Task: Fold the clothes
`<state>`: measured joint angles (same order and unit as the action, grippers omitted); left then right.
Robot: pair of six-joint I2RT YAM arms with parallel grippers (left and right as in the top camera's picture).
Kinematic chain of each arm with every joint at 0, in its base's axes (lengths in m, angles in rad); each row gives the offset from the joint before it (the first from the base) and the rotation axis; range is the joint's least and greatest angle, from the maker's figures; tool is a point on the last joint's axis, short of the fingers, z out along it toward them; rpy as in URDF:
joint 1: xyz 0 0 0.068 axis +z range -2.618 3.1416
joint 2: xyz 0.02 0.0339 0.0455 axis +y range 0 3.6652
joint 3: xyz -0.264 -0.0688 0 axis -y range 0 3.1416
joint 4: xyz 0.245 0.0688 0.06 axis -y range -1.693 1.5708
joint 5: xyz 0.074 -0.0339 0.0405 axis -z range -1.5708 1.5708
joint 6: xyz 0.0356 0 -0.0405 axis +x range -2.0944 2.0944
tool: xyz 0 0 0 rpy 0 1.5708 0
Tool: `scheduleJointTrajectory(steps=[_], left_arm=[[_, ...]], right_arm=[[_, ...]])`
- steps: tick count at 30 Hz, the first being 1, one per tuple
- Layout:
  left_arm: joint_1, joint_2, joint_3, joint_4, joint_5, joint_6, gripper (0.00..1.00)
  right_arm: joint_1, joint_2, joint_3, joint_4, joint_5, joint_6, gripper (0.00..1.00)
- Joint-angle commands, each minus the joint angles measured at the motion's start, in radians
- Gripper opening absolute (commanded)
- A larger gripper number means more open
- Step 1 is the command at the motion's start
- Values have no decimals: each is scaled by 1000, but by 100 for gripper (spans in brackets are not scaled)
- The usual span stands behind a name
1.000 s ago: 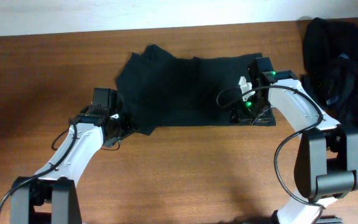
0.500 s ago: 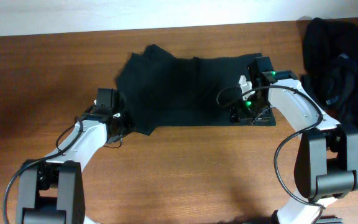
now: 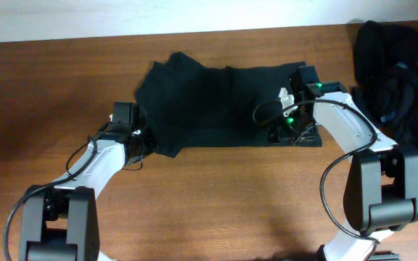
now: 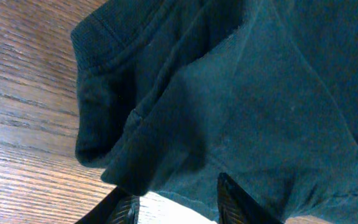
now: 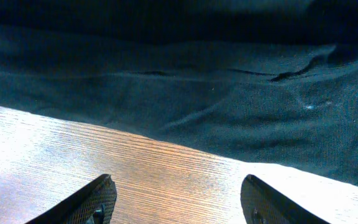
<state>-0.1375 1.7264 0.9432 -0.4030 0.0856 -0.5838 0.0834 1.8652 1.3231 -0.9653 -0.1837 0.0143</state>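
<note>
A dark teal-black garment (image 3: 216,101) lies spread flat across the middle of the table. My left gripper (image 3: 142,143) is at its lower left corner. In the left wrist view the jaws (image 4: 182,208) are open, with the garment's folded hem corner (image 4: 135,155) just above the fingertips and not pinched. My right gripper (image 3: 290,135) is at the garment's lower right edge. In the right wrist view its jaws (image 5: 185,202) are wide open over bare wood, with the garment's edge (image 5: 229,118) just beyond them.
A heap of black clothes (image 3: 398,80) lies at the table's right edge, close behind the right arm. The wooden table (image 3: 216,203) runs bare towards the front. A white wall strip borders the far edge.
My left gripper has shifted slightly right and up, closer to the garment's lower left corner. The right arm and the garment have not visibly moved.
</note>
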Motion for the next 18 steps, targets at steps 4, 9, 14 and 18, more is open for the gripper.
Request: scheduleJointTrajectory(steps=[4,9,14,18], left_arm=[[0,9,-12,3,-2,4,41],[0,9,-14,3,-6,5,41],[0,9,-48,43,-26,4,41],[0,9,-59,75,-26,4,40]], right_arm=[[8,-26,3,0,9,-11,69],[8,-26,3,1,9,-11,69],[8,-26,3,1,9,-11,69],[8,-26,3,1,13,-11,69]])
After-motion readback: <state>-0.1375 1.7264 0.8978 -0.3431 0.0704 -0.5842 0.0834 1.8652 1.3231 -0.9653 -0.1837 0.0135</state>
